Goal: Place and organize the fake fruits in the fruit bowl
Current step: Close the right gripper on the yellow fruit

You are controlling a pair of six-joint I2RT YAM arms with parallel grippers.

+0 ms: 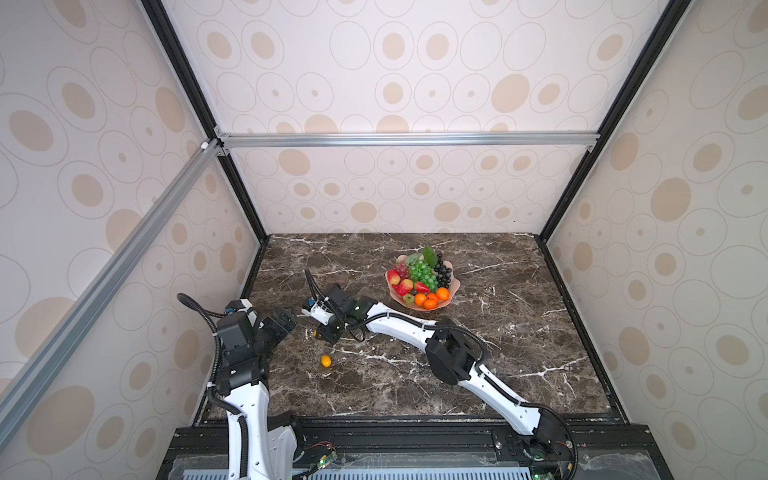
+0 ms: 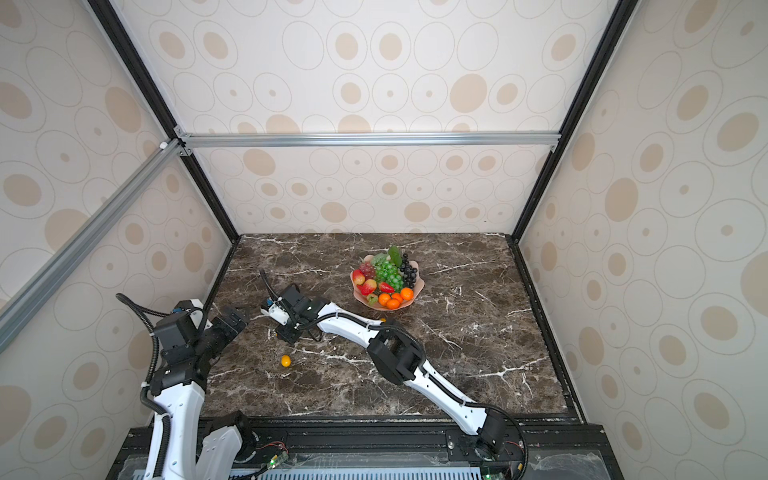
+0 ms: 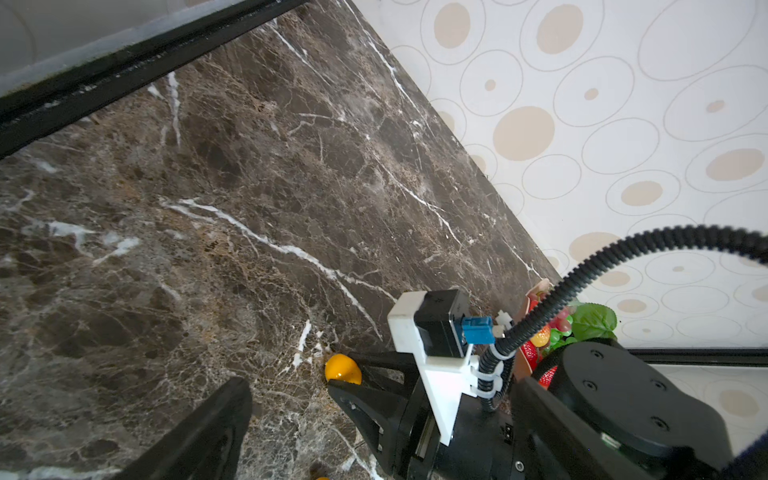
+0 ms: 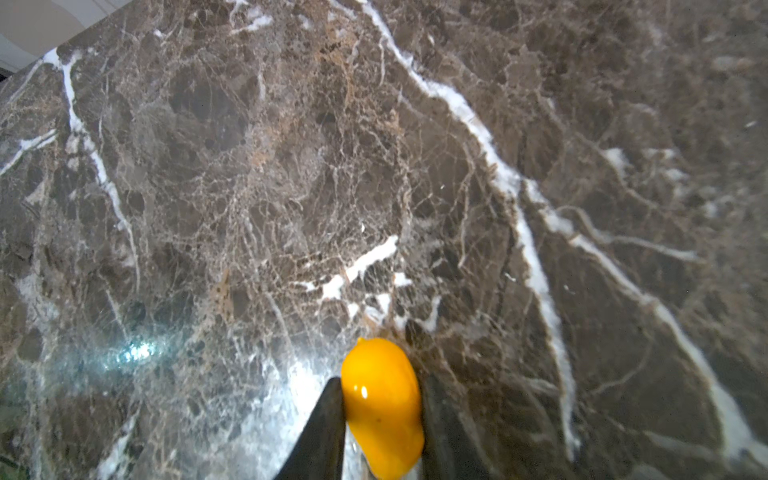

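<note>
Reaching across the marble table (image 1: 519,332) toward its left edge, the right gripper (image 4: 381,380) sits low at the surface, about midway between the near and far edges. Its two dark fingers (image 4: 328,419) are clamped on a yellow-orange oval (image 4: 382,403), one finger against each long side. The left wrist view shows the same oval (image 3: 343,368) between the fingertips of the right gripper (image 3: 345,372), with the fruit at table level. In a top view only a sliver of the held oval (image 1: 315,332) shows under the gripper body.

The left gripper (image 1: 286,319) hangs over the left edge of the table, just beside the right gripper and apart from it. Its fingers are spread wide and grasp nothing.

A second oval (image 1: 326,360) lies loose on the table, nearer the near edge than the held one and clear of both grippers; it also shows in both top views (image 2: 285,360).

The fruit bowl (image 1: 456,286) stands toward the far edge, about midway between the left and right edges. It holds green grapes (image 1: 422,272), black grapes (image 1: 444,270), red grapes (image 1: 401,269), strawberries (image 1: 422,286) and tangerines (image 1: 430,300).
</note>
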